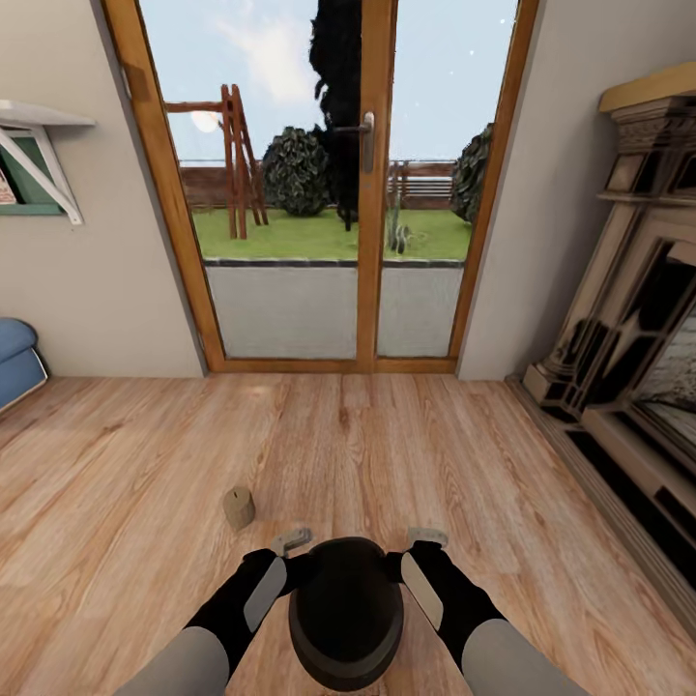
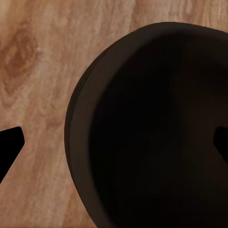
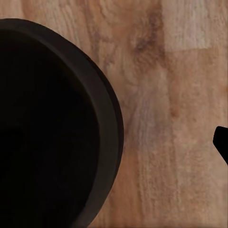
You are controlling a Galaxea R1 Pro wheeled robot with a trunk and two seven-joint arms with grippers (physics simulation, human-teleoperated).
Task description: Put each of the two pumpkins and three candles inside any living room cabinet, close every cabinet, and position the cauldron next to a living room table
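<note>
Though right fingers' (image 3: 222, 142) spread unclear — left fingers (image 2: 9, 142) wide astride cauldron (image 1: 346, 609) rim — candle (image 1: 239, 507) nearby.

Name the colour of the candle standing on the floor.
Beige-grey; the candle shows best in the head view.

you have the cauldron (image 1: 346, 611) low and centred before you, between the left gripper (image 1: 290, 539) and the right gripper (image 1: 426, 536). a candle (image 1: 239, 507) stands on the floor (image 1: 116, 483) just ahead to its left. glass doors (image 1: 329, 184) lie beyond, the fireplace (image 1: 628, 358) at right, the sofa (image 1: 17, 360) far left.
</note>
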